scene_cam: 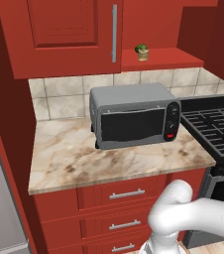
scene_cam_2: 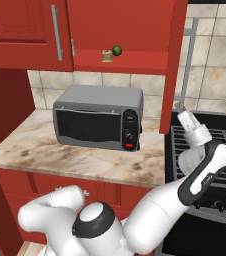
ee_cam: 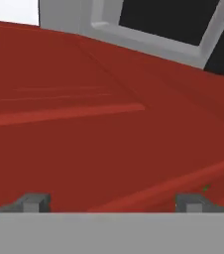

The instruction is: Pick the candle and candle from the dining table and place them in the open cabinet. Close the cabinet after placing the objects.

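The cabinet (scene_cam: 64, 37) is matt red panelled wood with a smooth silver metal handle (scene_cam: 114, 33). The desk (scene_cam: 79, 158) is polished beige veined marble. The toaster oven (scene_cam: 134, 116) is brushed grey metal with dark glossy glass.

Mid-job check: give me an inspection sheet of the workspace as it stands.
Surface: marble counter.
Job's things: beige item and green item on the open cabinet shelf, too small to identify; right door open.
Clutter: toaster oven.
Grippers: gripper open, empty, close against a red panel.
Cables: nothing seen.
Surroundings: stove at right, drawers below.
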{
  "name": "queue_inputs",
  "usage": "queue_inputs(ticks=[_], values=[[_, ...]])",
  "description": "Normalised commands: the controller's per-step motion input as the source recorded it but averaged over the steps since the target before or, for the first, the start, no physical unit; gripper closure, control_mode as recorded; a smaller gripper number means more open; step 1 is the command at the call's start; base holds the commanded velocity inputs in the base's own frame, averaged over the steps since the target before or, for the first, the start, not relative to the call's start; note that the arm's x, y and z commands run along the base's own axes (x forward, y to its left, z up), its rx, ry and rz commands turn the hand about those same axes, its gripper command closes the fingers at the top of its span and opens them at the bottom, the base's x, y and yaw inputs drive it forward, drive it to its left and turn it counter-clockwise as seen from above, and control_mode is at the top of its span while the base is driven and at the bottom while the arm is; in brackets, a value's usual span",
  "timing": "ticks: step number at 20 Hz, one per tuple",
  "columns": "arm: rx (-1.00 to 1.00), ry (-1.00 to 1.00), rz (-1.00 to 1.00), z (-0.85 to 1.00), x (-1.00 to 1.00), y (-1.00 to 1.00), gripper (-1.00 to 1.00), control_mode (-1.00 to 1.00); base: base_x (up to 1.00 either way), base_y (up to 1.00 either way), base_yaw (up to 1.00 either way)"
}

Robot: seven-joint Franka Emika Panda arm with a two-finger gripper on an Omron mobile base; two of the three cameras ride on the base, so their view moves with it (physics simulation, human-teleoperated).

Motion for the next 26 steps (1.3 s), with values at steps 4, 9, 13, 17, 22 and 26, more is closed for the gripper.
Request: queue_inputs(ticks=[4,9,13,17,22,26], values=[[-0.24,-0.36,0.01,0.31,-0.28,0.19,-1.00,-1.00,0.00,0.00,0.00],[-0.27,-0.36,0.00,0.30,-0.33,0.37,-1.00,-1.00,0.00,0.00,0.00],[-0.31,-0.37,-0.01,0.23,-0.39,0.54,-1.00,-1.00,0.00,0.00,0.00],[-0.27,-0.32,-0.03,0.31,-0.24,0.65,-1.00,-1.00,0.00,0.00,0.00],[-0.20,-0.24,-0.12,0.20,0.10,0.70,-1.00,-1.00,0.00,0.00,0.00],[-0.14,-0.17,-0.20,0.03,0.46,0.63,-1.00,-1.00,0.00,0.00,0.00]])
